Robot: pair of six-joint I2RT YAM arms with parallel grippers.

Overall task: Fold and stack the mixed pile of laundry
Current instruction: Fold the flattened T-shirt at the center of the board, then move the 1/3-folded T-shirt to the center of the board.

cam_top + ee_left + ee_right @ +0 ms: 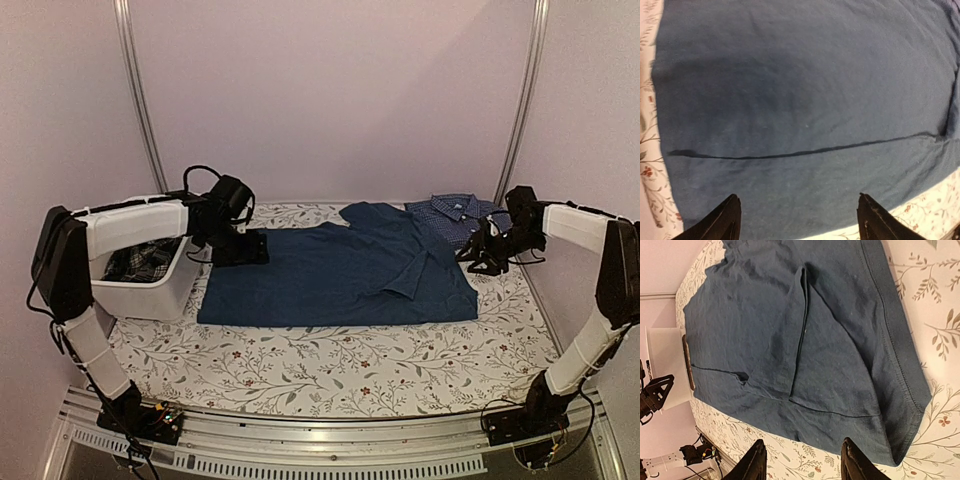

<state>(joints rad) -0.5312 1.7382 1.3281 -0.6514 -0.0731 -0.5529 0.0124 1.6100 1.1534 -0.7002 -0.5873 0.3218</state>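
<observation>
Left wrist: left gripper (799, 198) agape over T-shirt (805, 90)

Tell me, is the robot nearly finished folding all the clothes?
Not yet. The blue-and-white checked shirt sits folded at the far right. The dark blue T-shirt lies spread flat with one sleeve folded in. The left gripper and right gripper are open at its two ends, holding nothing. The plaid piece waits unfolded in the white tub.

Blue T-shirt (790, 340) lies on tablecloth (940, 315).
</observation>
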